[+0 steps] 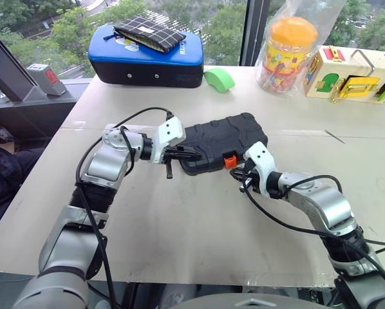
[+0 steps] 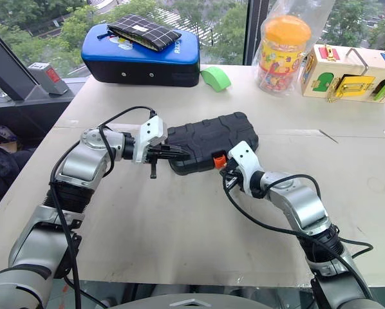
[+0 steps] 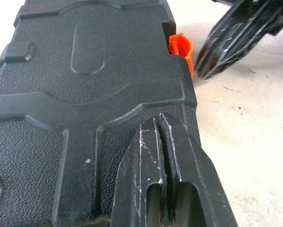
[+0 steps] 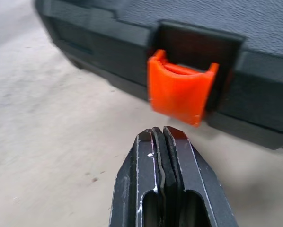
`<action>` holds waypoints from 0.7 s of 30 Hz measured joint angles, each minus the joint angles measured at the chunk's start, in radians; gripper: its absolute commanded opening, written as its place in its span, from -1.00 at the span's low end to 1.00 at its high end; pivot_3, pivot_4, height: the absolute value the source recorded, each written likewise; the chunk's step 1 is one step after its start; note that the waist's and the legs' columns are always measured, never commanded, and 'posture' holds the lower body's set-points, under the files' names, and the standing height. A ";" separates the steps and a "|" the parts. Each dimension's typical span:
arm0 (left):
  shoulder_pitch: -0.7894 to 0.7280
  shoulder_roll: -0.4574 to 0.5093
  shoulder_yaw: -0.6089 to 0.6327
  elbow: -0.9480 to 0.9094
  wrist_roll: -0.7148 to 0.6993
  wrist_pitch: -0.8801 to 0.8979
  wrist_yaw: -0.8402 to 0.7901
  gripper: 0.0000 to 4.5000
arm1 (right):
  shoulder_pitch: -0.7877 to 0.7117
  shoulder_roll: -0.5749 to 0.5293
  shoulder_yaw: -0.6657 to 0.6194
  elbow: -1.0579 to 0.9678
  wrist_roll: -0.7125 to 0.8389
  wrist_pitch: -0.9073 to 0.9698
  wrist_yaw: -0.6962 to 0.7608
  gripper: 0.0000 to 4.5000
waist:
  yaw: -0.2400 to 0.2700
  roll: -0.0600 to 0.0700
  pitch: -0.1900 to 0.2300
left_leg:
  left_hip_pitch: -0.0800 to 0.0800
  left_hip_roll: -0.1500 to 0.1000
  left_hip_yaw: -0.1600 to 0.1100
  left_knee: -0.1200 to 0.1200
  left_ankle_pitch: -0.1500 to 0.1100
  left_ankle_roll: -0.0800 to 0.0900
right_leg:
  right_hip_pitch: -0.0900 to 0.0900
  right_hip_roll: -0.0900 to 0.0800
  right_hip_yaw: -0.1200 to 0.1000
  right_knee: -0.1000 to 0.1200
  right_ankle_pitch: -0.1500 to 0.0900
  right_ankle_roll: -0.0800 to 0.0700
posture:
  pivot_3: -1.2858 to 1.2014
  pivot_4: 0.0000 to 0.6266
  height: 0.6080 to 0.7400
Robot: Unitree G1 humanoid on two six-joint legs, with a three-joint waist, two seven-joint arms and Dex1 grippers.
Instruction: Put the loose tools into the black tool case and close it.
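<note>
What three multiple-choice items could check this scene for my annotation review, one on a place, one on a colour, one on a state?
1. Where does the left gripper rest?
A. on the end of the black tool case
B. on the blue-topped case
C. on the green object

2. What colour is the latch on the tool case?
A. blue
B. orange
C. white

3. How is the tool case lid?
A. wide open
B. removed
C. down, shut over the base

Answers: 1 A, the left wrist view shows its shut fingers lying on the ribbed shell. 2 B, the latch shows orange before the shut right gripper. 3 C, the ribbed outer shell faces up.
</note>
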 measured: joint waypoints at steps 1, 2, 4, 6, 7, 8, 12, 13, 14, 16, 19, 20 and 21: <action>0.000 0.000 0.000 0.000 0.000 0.000 0.001 -0.97 | 0.000 0.000 0.000 -0.005 0.004 0.004 0.001 -1.00 | 0.000 0.000 0.000 | 0.000 0.000 0.000 0.000 0.000 0.000 | 0.000 0.000 0.000 0.000 0.000 0.000 | 0.03 -0.52 1.00; 0.000 -0.001 0.000 0.000 0.000 0.000 0.001 -0.97 | 0.000 0.001 -0.001 -0.008 0.008 0.008 0.001 -1.00 | 0.000 0.000 0.000 | 0.000 0.000 0.000 0.000 0.000 0.000 | 0.000 0.000 0.000 0.000 0.000 0.000 | 0.03 -0.52 1.00; 0.001 -0.001 0.001 0.000 0.000 0.000 0.001 -0.97 | -0.003 0.012 -0.006 -0.006 0.011 0.014 -0.003 -1.00 | 0.000 0.000 0.000 | 0.000 0.000 0.000 0.000 0.000 0.000 | 0.000 0.000 0.000 0.000 0.000 0.000 | 0.03 -0.52 1.00; 0.001 -0.001 0.001 0.000 0.000 0.000 0.001 -0.97 | -0.025 0.029 -0.006 0.015 0.007 0.012 -0.015 -1.00 | -0.001 0.000 0.000 | 0.000 0.000 0.000 0.000 0.000 0.000 | 0.000 0.000 0.000 0.000 0.000 0.000 | 0.03 -0.52 1.00; 0.002 -0.002 0.001 0.000 0.000 0.000 0.002 -0.97 | -0.040 0.038 -0.006 0.036 0.000 0.003 -0.021 -1.00 | -0.001 0.000 0.000 | 0.000 0.000 0.000 0.000 0.000 0.000 | 0.000 0.000 0.000 0.000 0.000 0.000 | 0.03 -0.52 1.00; 0.003 -0.002 0.002 0.001 0.000 0.000 0.004 -0.97 | -0.052 0.045 -0.004 0.064 -0.004 -0.005 -0.021 -1.00 | -0.001 0.000 -0.001 | 0.000 0.000 0.000 0.000 0.000 0.000 | 0.000 0.000 0.000 0.000 0.000 0.000 | 0.03 -0.52 1.00; 0.003 -0.001 0.004 0.005 0.003 0.000 0.015 -0.97 | -0.068 0.077 0.007 0.170 -0.030 -0.042 -0.032 -1.00 | -0.008 0.000 -0.002 | 0.001 0.000 0.000 0.000 0.000 0.000 | 0.000 0.000 0.000 0.001 0.000 0.000 | 0.03 -0.52 1.00; 0.004 -0.002 0.004 0.004 0.003 0.000 0.015 -0.97 | -0.072 0.083 0.007 0.198 -0.040 -0.051 -0.036 -1.00 | -0.009 0.000 -0.001 | 0.001 0.000 0.000 0.000 0.000 0.000 | 0.000 0.000 0.000 0.001 0.000 0.000 | 0.03 -0.52 1.00; 0.005 -0.002 0.004 0.001 0.003 0.000 0.015 -0.97 | -0.074 0.085 0.007 0.217 -0.048 -0.061 -0.041 -1.00 | -0.011 0.000 -0.001 | 0.001 0.000 0.000 0.000 0.000 0.000 | 0.000 -0.001 0.000 0.001 0.000 0.000 | 0.03 -0.52 1.00; 0.007 -0.002 0.004 -0.003 0.003 0.001 0.016 -0.97 | -0.076 0.092 0.007 0.231 -0.051 -0.067 -0.042 -1.00 | -0.011 0.000 -0.002 | 0.001 0.000 0.000 0.000 0.000 0.000 | 0.000 -0.001 0.000 0.001 0.000 0.000 | 0.03 -0.52 1.00; 0.008 -0.002 0.005 -0.005 0.003 0.003 0.020 -0.97 | -0.077 0.094 0.006 0.232 -0.054 -0.068 -0.042 -1.00 | -0.011 0.000 -0.002 | 0.001 0.000 0.000 0.000 0.000 0.000 | 0.000 -0.001 0.000 0.001 0.000 0.000 | 0.03 -0.52 1.00; 0.008 -0.002 0.005 -0.007 0.003 0.003 0.020 -0.97 | -0.077 0.091 0.006 0.231 -0.053 -0.068 -0.040 -1.00 | -0.011 0.000 -0.001 | 0.001 0.000 0.000 0.000 0.000 0.000 | 0.000 -0.001 0.000 0.001 0.000 0.000 | 0.03 -0.52 1.00; 0.008 -0.002 0.005 -0.008 0.003 0.003 0.020 -0.97 | -0.076 0.089 0.007 0.229 -0.052 -0.068 -0.039 -1.00 | -0.011 0.000 -0.001 | 0.001 0.000 0.000 0.000 0.000 0.000 | 0.000 -0.001 0.000 0.001 0.000 0.000 | 0.03 -0.52 1.00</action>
